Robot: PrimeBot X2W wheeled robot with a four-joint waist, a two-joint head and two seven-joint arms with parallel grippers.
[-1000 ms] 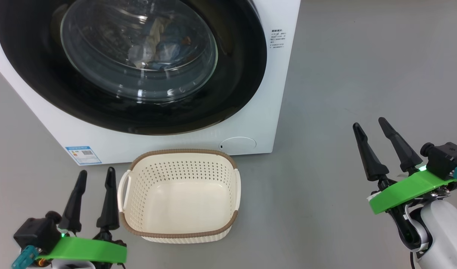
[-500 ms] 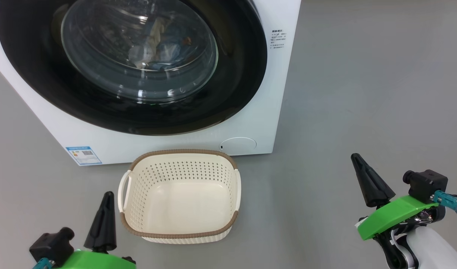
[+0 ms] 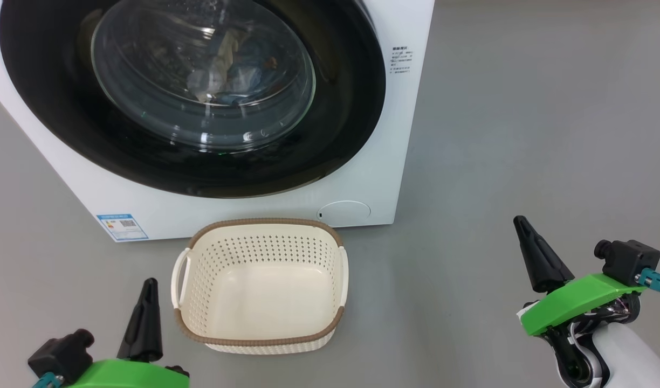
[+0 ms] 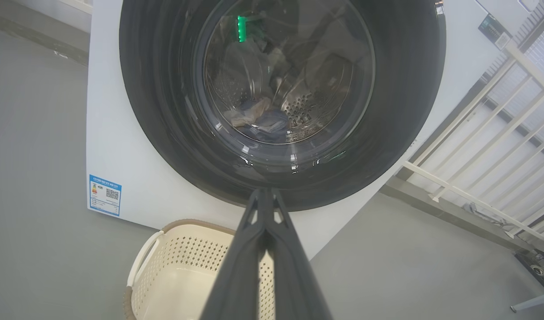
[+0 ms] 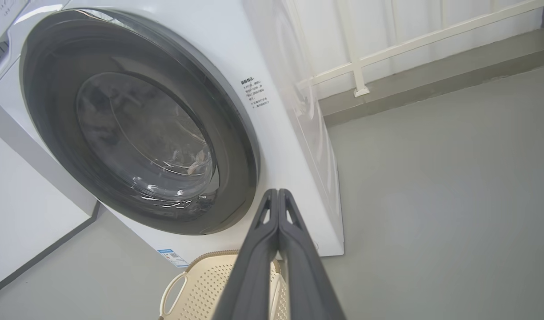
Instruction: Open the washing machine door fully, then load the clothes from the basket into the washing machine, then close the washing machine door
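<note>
- The left gripper (image 3: 149, 291) sits at the lower left of the head view, over the grey floor (image 3: 524, 108), just left of the basket. Its two dark fingers are pressed together, with nothing between them.
- A blue sticker (image 3: 121, 227) marks the lower left corner of the washing machine (image 3: 362, 178).
- The washing machine door (image 3: 335, 108) lies closed, flush against the white front.
- The clothes (image 3: 227, 64) lie inside the drum, seen through the glass bowl as a blue and cream heap.
- The basket (image 3: 265, 222) stands on the floor just in front of the machine, below the door, and its bare cream bottom shows.
- The right gripper (image 3: 524, 231) hangs at the lower right, well apart from the basket and the machine. Its fingers are closed tip to tip and hold nothing.
</note>
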